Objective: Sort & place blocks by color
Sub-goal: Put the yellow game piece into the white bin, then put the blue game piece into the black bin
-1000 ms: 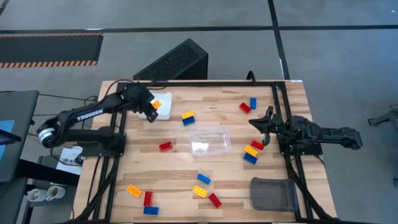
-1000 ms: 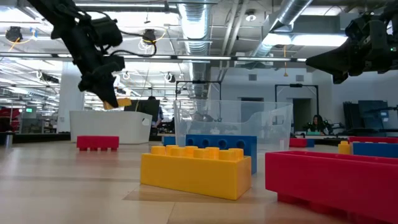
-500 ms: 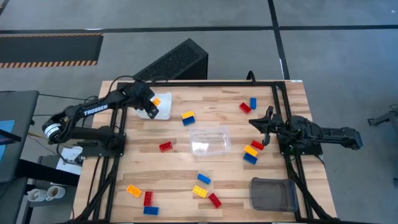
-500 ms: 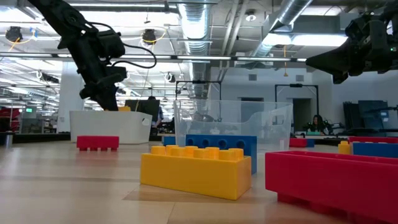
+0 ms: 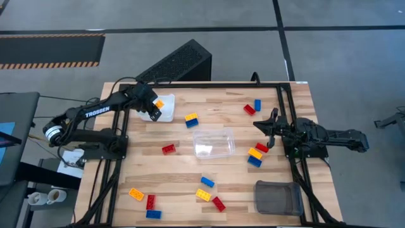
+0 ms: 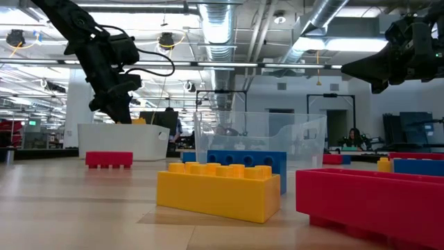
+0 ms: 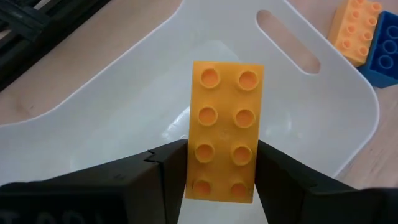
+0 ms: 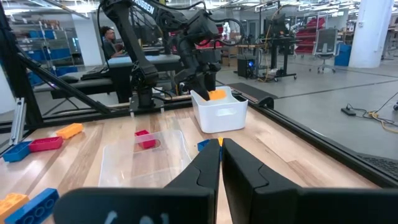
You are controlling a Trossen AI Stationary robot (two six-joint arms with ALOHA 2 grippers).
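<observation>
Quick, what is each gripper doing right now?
Left gripper: letting go of the orange block, over the white bin.
Right gripper: closed, empty.

An orange block [image 7: 224,132] with eight studs is between the left gripper's fingers over the white bin [image 7: 323,112]. The table [image 5: 183,171] is pale wood grain. Red, blue and yellow blocks [image 5: 205,190] dot it, around a clear container [image 5: 214,142] and a grey one [image 5: 277,197]. The arms are black.

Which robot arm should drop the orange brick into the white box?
The left one. Its pincer is already letting go of the orange plastic brick right over the white plastic bin. The right pincer is shut, empty, and far across the table.
</observation>
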